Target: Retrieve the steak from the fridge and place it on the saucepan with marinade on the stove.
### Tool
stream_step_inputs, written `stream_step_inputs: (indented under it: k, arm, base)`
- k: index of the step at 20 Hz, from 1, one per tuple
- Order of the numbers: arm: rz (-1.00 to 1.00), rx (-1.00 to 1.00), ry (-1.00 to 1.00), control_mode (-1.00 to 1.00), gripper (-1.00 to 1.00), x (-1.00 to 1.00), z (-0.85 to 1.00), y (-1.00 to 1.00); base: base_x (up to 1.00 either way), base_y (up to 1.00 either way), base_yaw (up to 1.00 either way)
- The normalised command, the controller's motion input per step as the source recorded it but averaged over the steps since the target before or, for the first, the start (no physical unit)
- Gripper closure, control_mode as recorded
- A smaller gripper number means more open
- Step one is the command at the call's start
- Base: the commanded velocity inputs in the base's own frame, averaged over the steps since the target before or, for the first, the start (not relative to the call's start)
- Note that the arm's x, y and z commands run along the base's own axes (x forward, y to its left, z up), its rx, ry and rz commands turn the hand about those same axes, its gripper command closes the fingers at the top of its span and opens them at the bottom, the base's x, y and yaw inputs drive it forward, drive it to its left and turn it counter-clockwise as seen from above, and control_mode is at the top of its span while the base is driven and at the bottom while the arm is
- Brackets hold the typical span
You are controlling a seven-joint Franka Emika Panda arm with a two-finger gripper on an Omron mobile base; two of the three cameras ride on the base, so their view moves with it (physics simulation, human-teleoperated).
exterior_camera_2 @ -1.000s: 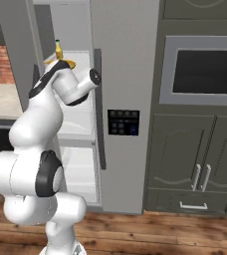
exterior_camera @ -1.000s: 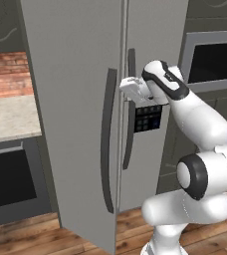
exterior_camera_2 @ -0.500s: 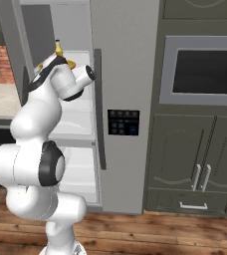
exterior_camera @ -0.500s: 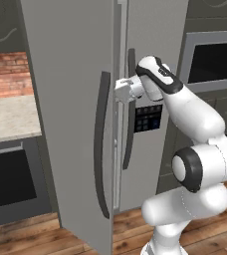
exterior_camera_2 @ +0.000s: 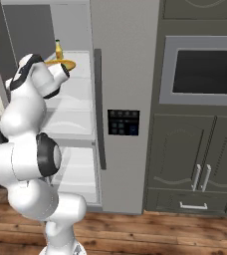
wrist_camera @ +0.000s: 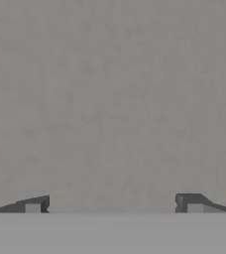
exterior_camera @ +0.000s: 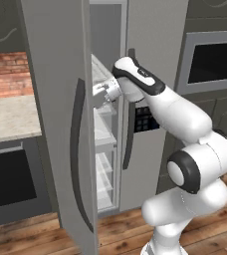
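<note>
a: where's the arm right now?

b: it reaches up from the base into the gap of the fridge (exterior_camera: 155,30). the left door (exterior_camera: 56,99) stands swung out toward the camera, with its long dark curved handle (exterior_camera: 78,159) facing us in the left base view. the white wrist sits just behind that door's inner edge, at about the height of the upper shelves.

a: and the gripper?

b: the gripper (wrist_camera: 113,203) points at a flat grey surface that spans the hand view, very close. its two dark fingertips (wrist_camera: 33,204) rise far apart at the bottom, nothing between them, so the claw is released. whether the tips touch that surface, i cannot tell.

a: can you see inside the fridge?

b: partly. white shelves (exterior_camera_2: 73,124) run down the open left compartment in the right base view. on the top shelf there is a round yellow plate (exterior_camera_2: 63,63), seen edge-on, with a small yellow bottle (exterior_camera_2: 58,49) just behind it. the arm's wrist covers part of the plate.

a: the steak?

b: i cannot make it out; anything lying on the plate is hidden at this angle.

a: what about the right door?

b: closed. it carries the dark dispenser panel (exterior_camera_2: 123,122) and its own dark handle (exterior_camera_2: 99,109). to the right of the fridge stands a built-in wall oven (exterior_camera_2: 205,69) with a dark window, above grey cabinet doors (exterior_camera_2: 200,159). on the far left, in the left base view, a stone counter (exterior_camera: 8,117) sits under a brick wall (exterior_camera: 6,74).
</note>
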Motion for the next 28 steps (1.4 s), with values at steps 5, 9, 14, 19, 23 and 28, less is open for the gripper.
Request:
stream_step_inputs:
  k: [5,9,14,19,23,28]
  arm:
    - [0.04,0.09,-0.07,-1.0,-1.0,-0.26,0.0,0.92]
    - [-0.02,0.13,0.01,-1.0,-1.0,0.0,-0.04,0.45]
    - [0.0,0.0,0.0,-1.0,-1.0,0.0,0.0,0.0]
    - [-0.03,0.0,0.0,-1.0,-1.0,0.0,0.04,-0.3]
    - [-0.11,0.0,0.07,-1.0,-1.0,-0.02,0.48,-0.98]
    - [-0.15,-0.03,0.13,-1.0,-1.0,-0.09,0.59,-1.0]
  base:
    - [0.0,0.0,0.0]
    - [0.0,0.0,0.0]
    - [0.0,0.0,0.0]
    - [0.0,0.0,0.0]
    - [0.0,0.0,0.0]
    - [0.0,0.0,0.0]
